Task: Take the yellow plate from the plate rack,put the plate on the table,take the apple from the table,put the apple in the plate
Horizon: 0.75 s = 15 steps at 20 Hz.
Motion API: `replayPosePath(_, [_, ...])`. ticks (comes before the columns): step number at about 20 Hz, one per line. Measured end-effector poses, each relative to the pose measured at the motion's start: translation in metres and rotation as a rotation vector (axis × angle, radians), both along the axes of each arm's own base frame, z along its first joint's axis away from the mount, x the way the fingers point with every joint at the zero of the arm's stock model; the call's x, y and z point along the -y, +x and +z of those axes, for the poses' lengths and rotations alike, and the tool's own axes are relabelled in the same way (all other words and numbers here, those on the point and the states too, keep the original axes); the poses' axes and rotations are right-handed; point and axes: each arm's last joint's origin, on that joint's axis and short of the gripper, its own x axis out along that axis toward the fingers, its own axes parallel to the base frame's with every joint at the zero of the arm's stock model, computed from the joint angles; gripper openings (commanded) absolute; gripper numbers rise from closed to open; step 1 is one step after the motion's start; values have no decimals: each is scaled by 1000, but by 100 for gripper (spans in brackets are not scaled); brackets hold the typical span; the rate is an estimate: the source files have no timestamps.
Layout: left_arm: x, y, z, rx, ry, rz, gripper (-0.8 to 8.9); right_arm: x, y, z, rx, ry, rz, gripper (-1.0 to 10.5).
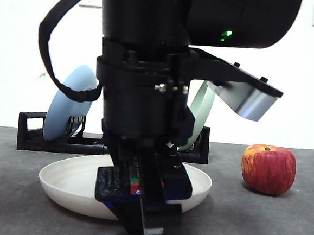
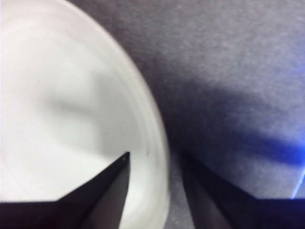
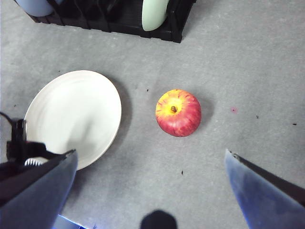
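Observation:
The yellow plate (image 1: 65,178), cream and shallow, lies flat on the table (image 1: 279,225) in front of the plate rack (image 1: 33,132). My left gripper (image 1: 145,203) is low at the plate's near rim. In the left wrist view the left gripper (image 2: 155,157) is open, with its jaws either side of the rim of the plate (image 2: 62,109), one over the plate and one over the table (image 2: 228,62). The apple (image 1: 268,169) stands on the table to the right of the plate. My right gripper (image 3: 152,186) is open and empty, high above the apple (image 3: 178,113) and the plate (image 3: 76,114).
A blue plate (image 1: 65,107) and a pale green plate (image 1: 200,115) stand upright in the rack. The right wrist view also shows the rack (image 3: 114,19) beyond the plate and the apple, and the left arm (image 3: 19,143) at the plate's edge.

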Motion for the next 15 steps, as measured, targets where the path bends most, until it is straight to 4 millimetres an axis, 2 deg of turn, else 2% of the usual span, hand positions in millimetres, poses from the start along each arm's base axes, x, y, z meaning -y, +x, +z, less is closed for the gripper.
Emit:
replayPosePath(2, [-1, 1, 4, -11, 15, 14, 198, 0, 0, 0, 0, 0, 0, 657])
replayPosePath(4, [0, 1, 20, -26, 7, 34, 198, 0, 0, 0, 1, 0, 0, 657])
replayPosePath(6, [0, 1, 52, -9, -89, 59, 198, 0, 3, -1, -3, 0, 0, 657])
replayPosePath(8, [-6, -2, 97, 36, -237, 79, 198, -1, 9, -4, -28, -3, 0, 657])
replayPosePath(11, [-33, -9, 165, 97, -475, 146, 198, -3, 27, -8, -27, -3, -1, 657])
replayPosePath(13, [-63, -15, 207, 136, -655, 212, 198, -5, 43, -13, -34, 1, -6, 658])
replayPosePath(15, [-101, -27, 243, 175, -843, 269, 198, -7, 62, -23, -63, 1, -14, 658])
